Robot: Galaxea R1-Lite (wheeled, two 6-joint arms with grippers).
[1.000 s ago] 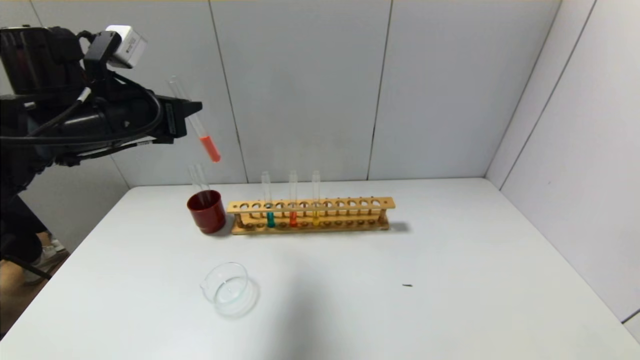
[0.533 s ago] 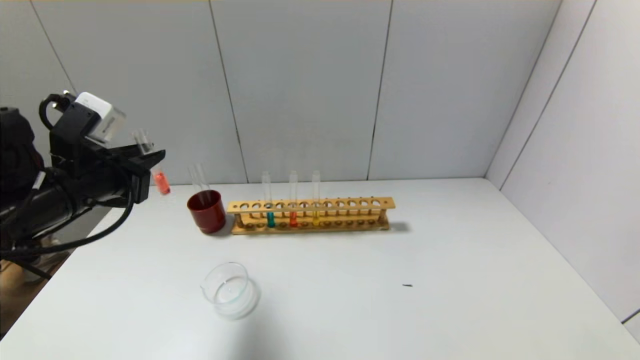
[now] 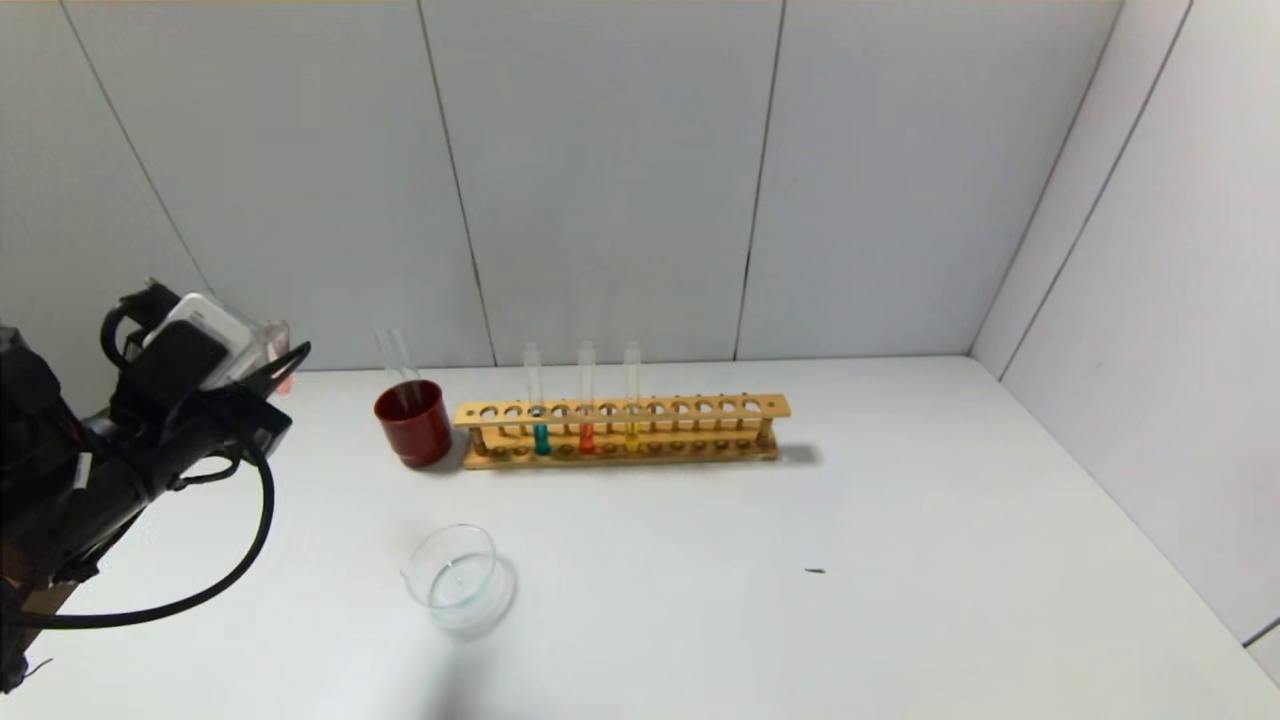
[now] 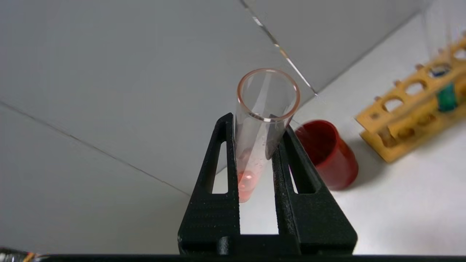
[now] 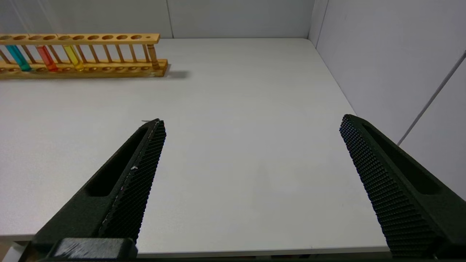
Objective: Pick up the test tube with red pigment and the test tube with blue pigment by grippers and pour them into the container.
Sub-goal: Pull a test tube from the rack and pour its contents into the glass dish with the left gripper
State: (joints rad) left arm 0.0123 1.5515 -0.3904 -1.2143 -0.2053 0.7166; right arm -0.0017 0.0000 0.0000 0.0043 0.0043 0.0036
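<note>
Black left pincer (image 4: pixel 255 145) around clear glass test tube with red pigment (image 4: pixel 260 123), pale orange-red liquid at its bottom. Black right pincer (image 5: pixel 251 125), inner faces covered in a fine knurled grid. Dark red opaque cup (image 3: pixel 413 423). Light yellow-brown wooden rack (image 3: pixel 620 432) with teal in the test tube with blue pigment (image 3: pixel 540 436), deeper red-orange tube (image 3: pixel 586 436), yellow tube (image 3: pixel 631 434). Clear colourless container (image 3: pixel 455 578). White worktop (image 3: pixel 900 560); pale grey walls (image 3: pixel 600 180) with thin dark seams.

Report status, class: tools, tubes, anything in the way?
Left tool shut on red-pigment tube, left of the red cup. Right tool open, parked. Blue-pigment tube racked. Container unobstructed.
</note>
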